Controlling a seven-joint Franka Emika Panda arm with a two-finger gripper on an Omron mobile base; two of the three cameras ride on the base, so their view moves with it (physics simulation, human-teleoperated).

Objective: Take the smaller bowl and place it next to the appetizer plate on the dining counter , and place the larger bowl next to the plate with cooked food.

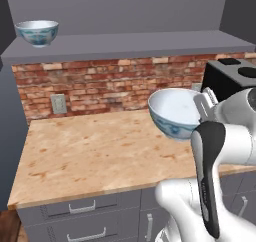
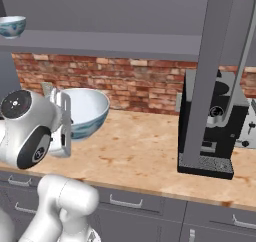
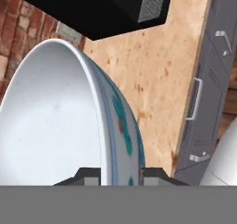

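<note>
My gripper is shut on the rim of the larger bowl. The bowl is white with a blue-green pattern and hangs tilted a little above the kitchen counter, its pale inside facing up and sideways. One finger is inside the rim and one outside. The smaller bowl, with a like pattern, stands upright on the grey shelf at the upper left. The dining counter and both plates are out of view.
Below the held bowl lies a light wood kitchen counter with grey drawers under its front edge. A brick wall with an outlet backs it. A black coffee machine stands to the right, and a toaster beyond it.
</note>
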